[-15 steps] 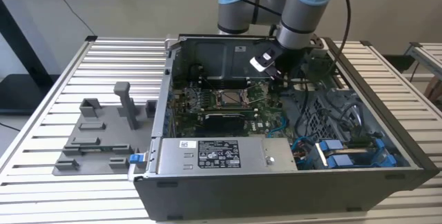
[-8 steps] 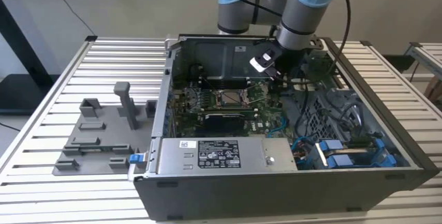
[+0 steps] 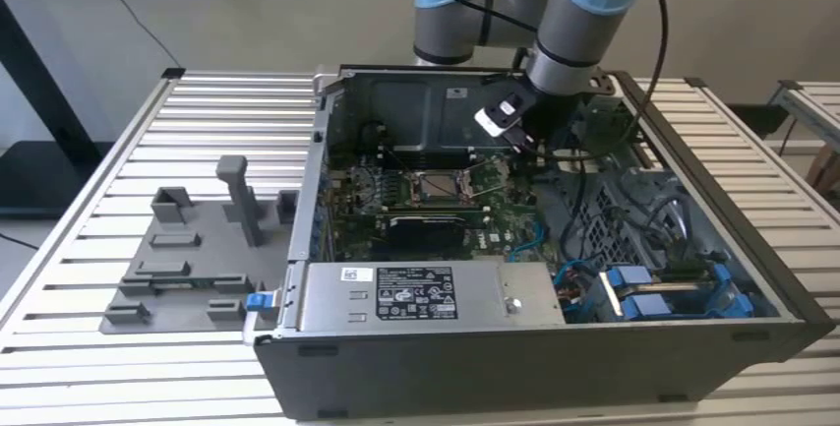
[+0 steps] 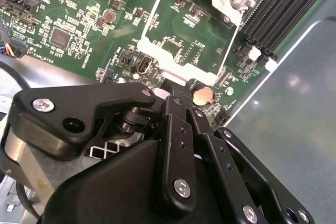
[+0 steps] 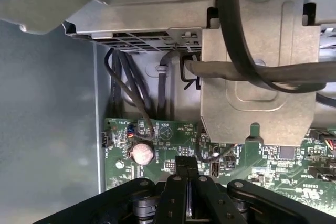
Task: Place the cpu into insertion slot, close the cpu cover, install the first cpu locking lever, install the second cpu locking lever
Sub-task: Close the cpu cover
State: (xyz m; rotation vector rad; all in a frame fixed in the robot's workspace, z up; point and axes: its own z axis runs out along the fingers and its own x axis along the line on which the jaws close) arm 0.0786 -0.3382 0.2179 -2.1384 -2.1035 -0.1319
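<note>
Where the arm (image 3: 571,23) dips into the open computer case (image 3: 525,367) on the desk (image 3: 197,121), the tool (image 4: 176,88) hangs low over the green board (image 4: 79,19). Its two black fingers (image 5: 182,167) are pressed together in both wrist views, and I see nothing between them. In the second wrist view the tip is right at the near edge of the cover (image 4: 170,70). The cover is flipped open, and the board shows through its square window. I cannot tell if the tip touches it. A round silver battery (image 4: 202,96) sits just beside the tip. In the exterior view the slot (image 3: 434,186) lies mid-board, to the exterior view's left of the tool. I cannot tell if the cpu is in it.
</note>
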